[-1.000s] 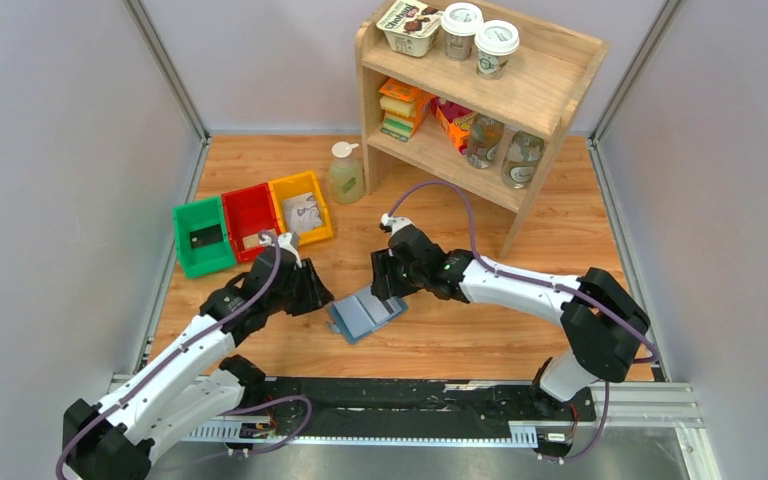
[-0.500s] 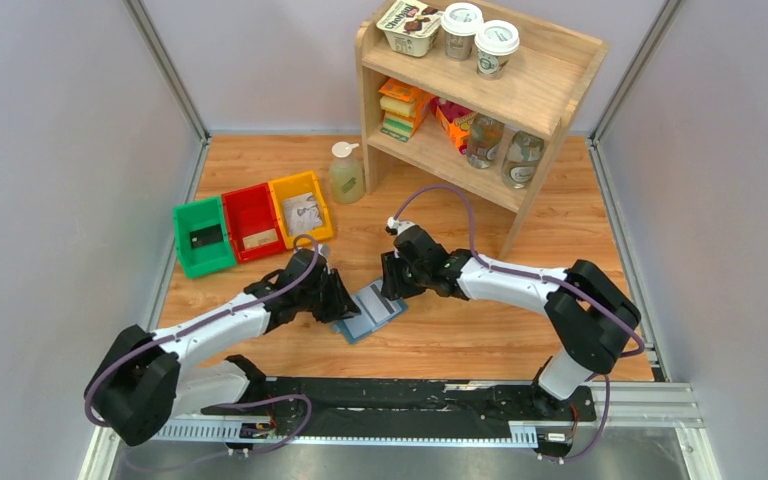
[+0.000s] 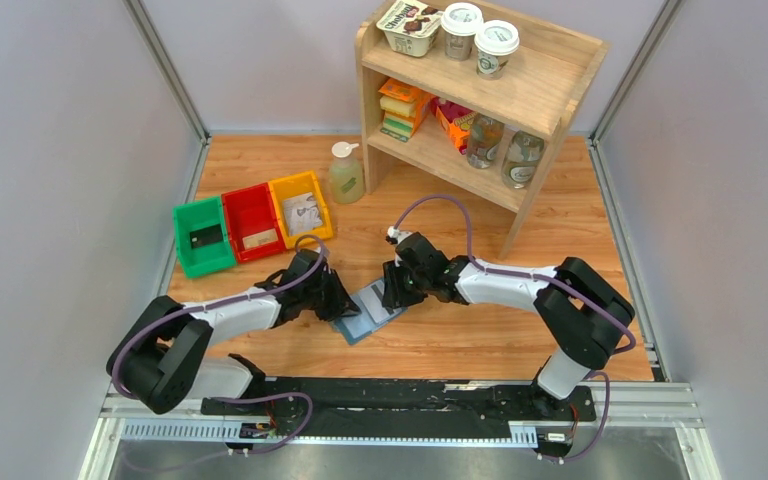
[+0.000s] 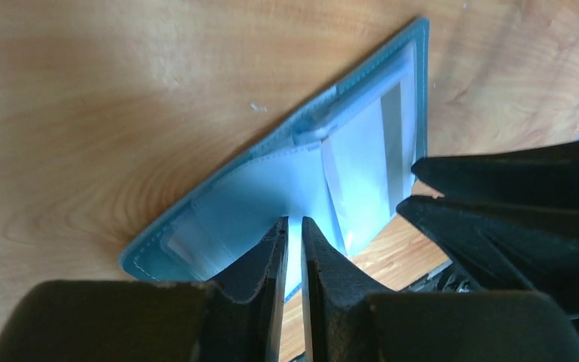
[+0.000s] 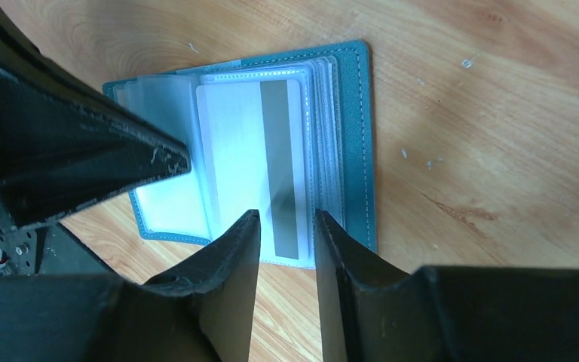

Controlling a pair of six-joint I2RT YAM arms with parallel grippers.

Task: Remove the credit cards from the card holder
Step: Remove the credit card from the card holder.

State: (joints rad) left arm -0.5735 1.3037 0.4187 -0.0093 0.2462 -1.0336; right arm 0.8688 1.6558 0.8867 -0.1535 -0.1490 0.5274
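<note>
Overhead: one card holder lies open on the tabletop, between the left pincer and the right pincer. Both are low over it, one per side, likely so one pins it while the other pulls. There are three bins, well apart to the left, with one card each: a dark card in the green bin, a tan card in the red bin and a patterned card in the yellow bin. So sorting looks partly done.

Left wrist: the left pincer's fingers are nearly together with only a thin slit between them. The tips rest on the holder's left clear page, and nothing is clearly clamped. My guess is they are pressing it flat. One striped card shows in the right-hand sleeve.

Right wrist: the right pincer's fingers are apart and grip nothing. They straddle the near edge of that same card, lined up to pinch it out of the sleeve. I count one card in the holder. Several more sleeves are stacked beneath it, but I cannot tell what they hold.
</note>
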